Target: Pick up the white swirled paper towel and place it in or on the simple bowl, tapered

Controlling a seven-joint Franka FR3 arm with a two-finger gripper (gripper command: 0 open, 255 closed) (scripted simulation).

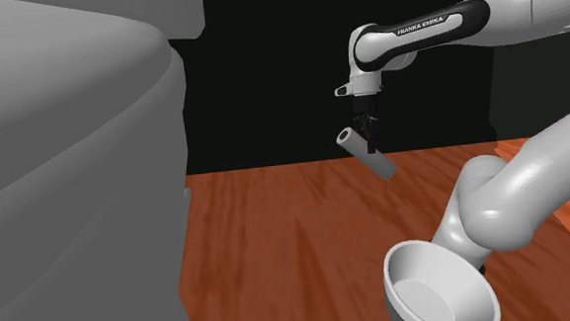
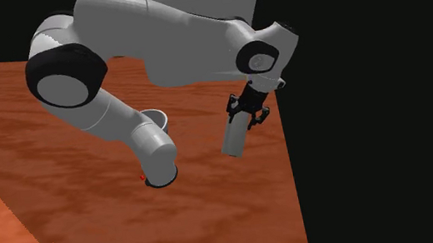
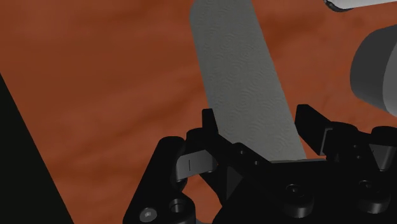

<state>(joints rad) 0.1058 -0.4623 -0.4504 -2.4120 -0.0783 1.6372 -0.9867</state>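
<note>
– Above the wood-grain top (image 1: pixel 276 234), gripper (image 1: pixel 368 131) is clamped on the roll (image 1: pixel 365 152). The roll's in the air, tilted, well apart from the bowl (image 1: pixel 437 296).
– Step?
– Carry. My call: swing toward the shoulder view's lower right, get over the bowl, lower before letting go. Most of the roll hangs past the fingers, so feed it in end-first or it may tip off the rim. Mind the arm (image 1: pixel 493 205) right by the bowl.
– Looks?
– Roll: pale grey cylinder, faint swirl emboss, hollow core. Bowl: plain white, smooth, tapering walls. Top: reddish-brown, streaky grain.
</note>
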